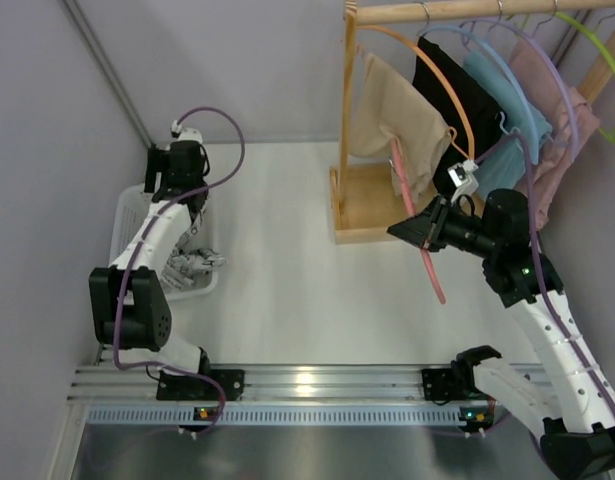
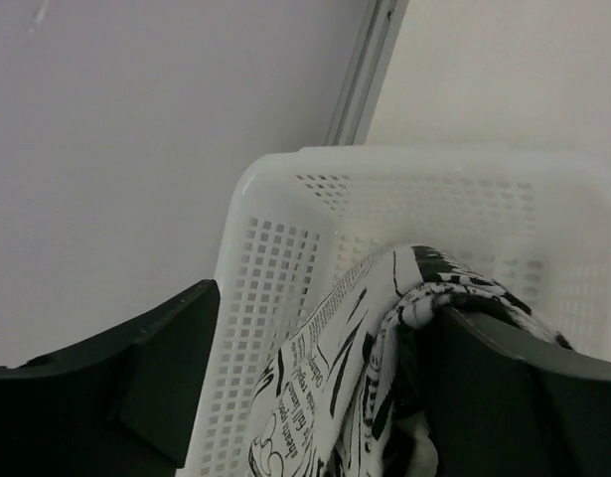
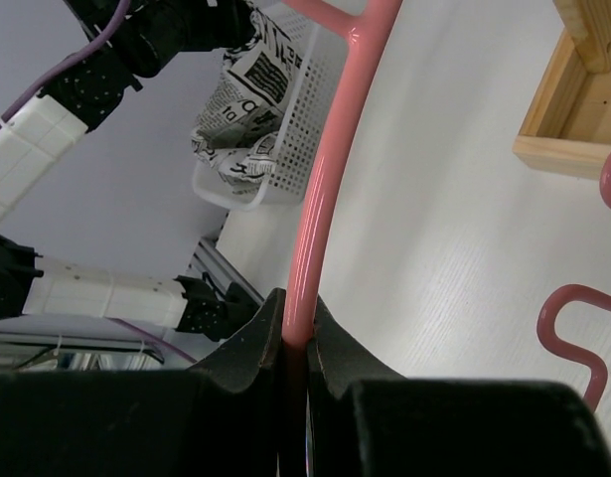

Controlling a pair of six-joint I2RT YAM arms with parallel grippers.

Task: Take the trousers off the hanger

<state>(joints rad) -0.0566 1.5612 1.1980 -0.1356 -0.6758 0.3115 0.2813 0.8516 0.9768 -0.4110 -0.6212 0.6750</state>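
The black-and-white newspaper-print trousers (image 1: 194, 265) lie bunched in the white mesh basket (image 1: 127, 212) at the left. My left gripper (image 1: 194, 222) hangs over the basket with its jaws wide apart. In the left wrist view the trousers (image 2: 345, 378) rise between the fingers and drape against the right finger (image 2: 524, 388). My right gripper (image 1: 409, 228) is shut on the bare pink hanger (image 1: 434, 280) and holds it in front of the wooden rack. In the right wrist view the hanger's rod (image 3: 335, 149) is pinched between the jaws of the gripper (image 3: 297, 328).
The wooden clothes rack (image 1: 347, 100) stands at the back right, its base (image 1: 372, 205) on the table. It carries beige (image 1: 392, 125), black (image 1: 457, 95), blue (image 1: 502, 100) and pink (image 1: 557, 120) garments on coloured hangers. Grey walls close in on the left and behind.
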